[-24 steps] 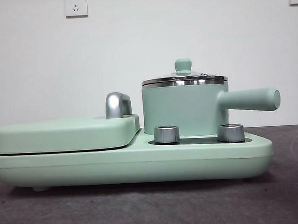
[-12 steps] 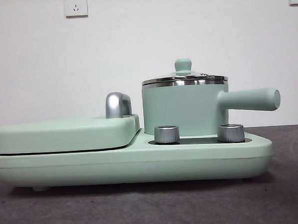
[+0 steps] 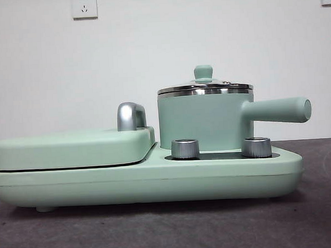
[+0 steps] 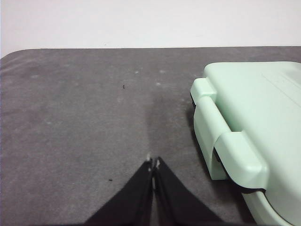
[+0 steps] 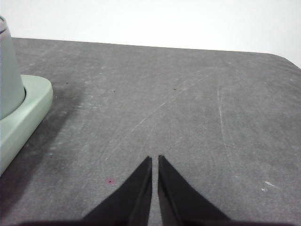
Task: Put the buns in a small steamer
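The small steamer (image 3: 204, 119), a mint-green pot with a steel rim, stands on the right half of the green cooker base (image 3: 146, 180). Its glass lid with a green knob (image 3: 203, 73) is on, and its long handle (image 3: 276, 110) points right. A sliver of the small steamer (image 5: 8, 75) shows in the right wrist view. The buns are out of view. My left gripper (image 4: 153, 164) hangs shut over bare table beside the griddle end. Over bare table on the steamer's side, my right gripper (image 5: 155, 159) is shut with nothing in it.
A flat mint-green griddle lid (image 3: 72, 148) with a chrome handle (image 3: 130, 116) covers the cooker's left half; its hinge end (image 4: 235, 141) shows in the left wrist view. Two steel dials (image 3: 185, 148) sit on the base front. Dark grey table (image 5: 188, 103) surrounds the cooker.
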